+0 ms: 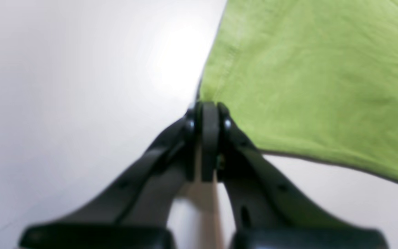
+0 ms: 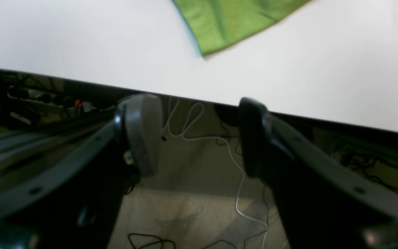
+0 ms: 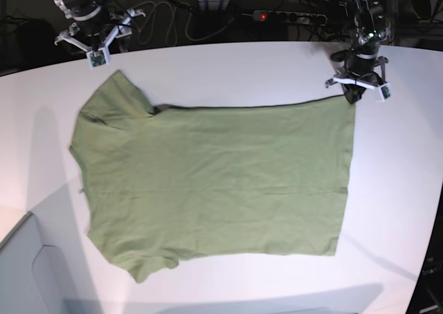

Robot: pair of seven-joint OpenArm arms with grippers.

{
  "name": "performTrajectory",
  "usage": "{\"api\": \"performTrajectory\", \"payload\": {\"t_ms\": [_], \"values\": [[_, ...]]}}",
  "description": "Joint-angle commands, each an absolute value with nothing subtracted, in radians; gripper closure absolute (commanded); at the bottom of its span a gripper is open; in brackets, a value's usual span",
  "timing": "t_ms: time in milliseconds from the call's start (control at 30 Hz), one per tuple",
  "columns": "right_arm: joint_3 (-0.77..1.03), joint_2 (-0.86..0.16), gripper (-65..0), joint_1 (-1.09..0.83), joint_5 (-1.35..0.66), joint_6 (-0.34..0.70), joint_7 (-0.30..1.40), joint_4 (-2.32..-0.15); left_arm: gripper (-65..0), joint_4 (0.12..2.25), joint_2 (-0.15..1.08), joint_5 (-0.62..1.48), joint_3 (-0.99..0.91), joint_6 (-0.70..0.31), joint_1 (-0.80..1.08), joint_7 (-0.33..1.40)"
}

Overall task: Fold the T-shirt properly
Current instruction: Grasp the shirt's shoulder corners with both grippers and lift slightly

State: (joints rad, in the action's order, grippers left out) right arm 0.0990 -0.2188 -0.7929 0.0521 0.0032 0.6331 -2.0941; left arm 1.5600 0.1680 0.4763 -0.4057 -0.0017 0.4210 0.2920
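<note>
The T-shirt [image 3: 214,182] lies spread flat on the white table [image 3: 401,189], covering most of its middle. Its collar and sleeves are at the base view's left and its straight hem runs down the right side. One sleeve points toward the table's far left edge; the other lies at the near left. The cloth is mostly smooth, with light wrinkles.

The left gripper [image 1: 208,110] is down at the shirt's far hem corner, the corner closest to the table's far right edge. Its black fingers [image 1: 189,124] are pressed together, and the green corner of the shirt [image 1: 309,79] meets their tips, so the corner looks pinched between them. From that point the fabric fans out, the hem running up the left wrist view and one side edge running off to its right, with a thin shadow under it. In the base view the same gripper [image 3: 354,93] sits right on that corner.

The right gripper [image 2: 199,138] hangs beyond the table's far edge, near the sleeve [image 2: 233,20] but clear of it. Its fingers [image 2: 143,131] stand apart with nothing between them; floor and loose cables [image 2: 219,145] show through the gap. In the base view it [image 3: 97,51] is at the table's far left.
</note>
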Motion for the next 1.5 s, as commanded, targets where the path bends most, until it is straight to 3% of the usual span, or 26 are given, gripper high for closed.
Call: {"api": "performTrajectory", "payload": {"t_ms": [0,467,767,1367,1467], "values": [[0.104,-0.226,-33.5,-0.800,0.053,0.010,0.618,-2.109,0.0,1.561,0.177,0.483,-0.407,-0.002,0.421,0.280],[0.104,-0.205,-34.3,-0.668,0.053,0.010,0.621,-2.109,0.0,1.557,0.176,0.484,-0.409,-0.002,0.446,0.278],[0.102,-0.165,-40.1,-0.593,0.053,0.010,0.619,-2.049,0.0,1.557,0.176,0.484,-0.409,-0.002,0.455,0.280],[0.104,-0.168,-39.4,-0.559,0.053,0.010,0.536,-1.813,0.0,1.555,0.174,0.484,-0.409,-0.002,0.460,0.280],[0.104,-0.170,-35.4,-0.559,0.053,0.010,0.536,-1.807,0.0,1.555,0.174,0.484,-0.409,-0.002,0.460,0.280]]}}
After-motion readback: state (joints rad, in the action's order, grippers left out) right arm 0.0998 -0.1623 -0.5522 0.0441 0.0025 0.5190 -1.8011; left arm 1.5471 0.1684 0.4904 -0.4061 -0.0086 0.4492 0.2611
